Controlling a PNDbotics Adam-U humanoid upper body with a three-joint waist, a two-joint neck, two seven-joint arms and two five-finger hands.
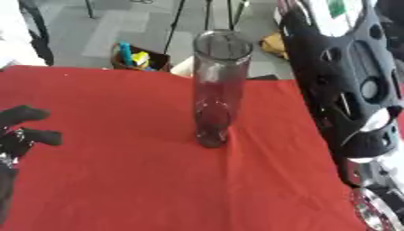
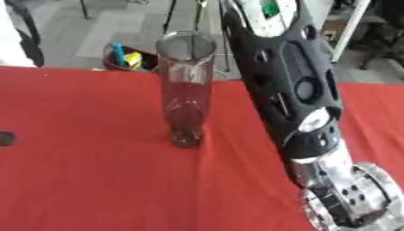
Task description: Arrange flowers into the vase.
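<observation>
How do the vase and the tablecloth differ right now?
The vase is clear glass; the tablecloth is opaque red. The vase stands upright and tall; the tablecloth lies flat, spread across the table. The vase holds no flowers; the tablecloth carries the vase. Red shows through the vase's lower part.

Red-clothed table (image 1: 118, 180), upright glass vase (image 1: 217, 90)

Even, bright ambient light, no hard shadows; only a faint dark patch on the red tablecloth (image 1: 142, 180) at the base of the glass vase (image 1: 217, 90). Both views are soft overall, edges smeared, vase rim and far floor clutter fuzzy. White glare sits on the glossy black right arm (image 2: 292, 85) at its upper shell and silver joint, and the near arm is less blurred.
</observation>
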